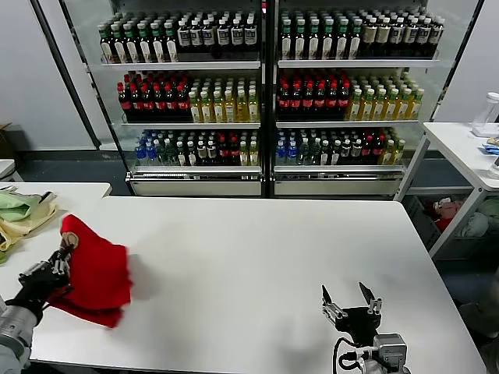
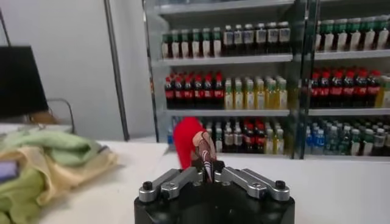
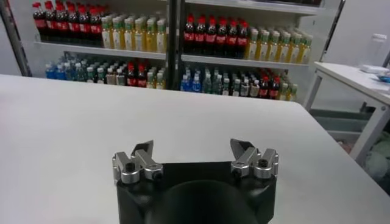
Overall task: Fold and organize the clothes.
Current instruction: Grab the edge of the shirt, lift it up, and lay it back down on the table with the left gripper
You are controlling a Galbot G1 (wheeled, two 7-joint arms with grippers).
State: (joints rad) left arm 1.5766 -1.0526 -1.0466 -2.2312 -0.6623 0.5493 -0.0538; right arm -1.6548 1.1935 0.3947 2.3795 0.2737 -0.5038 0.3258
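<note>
The bright red T-shirt (image 1: 97, 273) hangs crumpled from my left gripper over the left end of the white table (image 1: 257, 265). My left gripper (image 1: 59, 261) is shut on the shirt's left edge, at a fold where the brown-and-white print shows. In the left wrist view the jaws are closed on that printed fold (image 2: 204, 159), and red cloth (image 2: 186, 139) stands up beyond it. My right gripper (image 1: 351, 300) is open and empty, low over the table near the front right. In the right wrist view its fingers (image 3: 141, 155) are spread wide over bare table.
A pale green and yellow cloth pile (image 1: 19, 214) lies on a second table at the far left, also in the left wrist view (image 2: 42, 164). Drink coolers (image 1: 265, 93) stand behind the table. A white side table (image 1: 468, 152) stands at the right.
</note>
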